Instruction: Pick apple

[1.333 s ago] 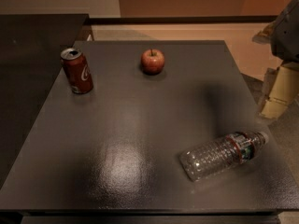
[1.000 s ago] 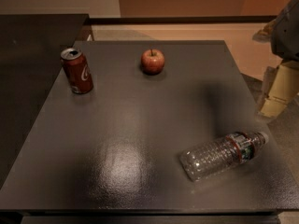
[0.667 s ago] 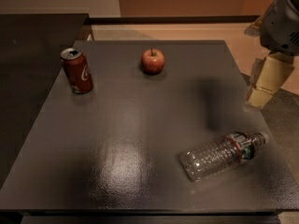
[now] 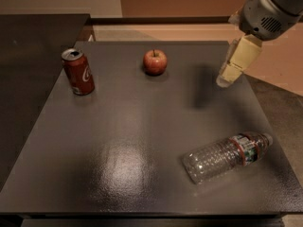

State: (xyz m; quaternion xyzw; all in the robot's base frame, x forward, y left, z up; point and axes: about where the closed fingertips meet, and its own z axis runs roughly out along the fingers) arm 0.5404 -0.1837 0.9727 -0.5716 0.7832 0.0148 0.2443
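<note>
The apple (image 4: 155,62) is small, round and red with yellowish patches and a short dark stem. It sits on the dark table (image 4: 132,136) near the far edge, a little right of the middle. My gripper (image 4: 226,77) hangs above the table's right side on the grey arm (image 4: 272,6), well to the right of the apple and apart from it. It holds nothing that I can see.
A red Coca-Cola can (image 4: 78,72) stands upright at the far left of the table. A clear plastic water bottle (image 4: 227,155) lies on its side near the front right corner. A second dark surface (image 4: 28,56) adjoins on the left.
The arm and gripper have moved left and further over the table, toward the apple's side. The apple, can and bottle have not moved.
</note>
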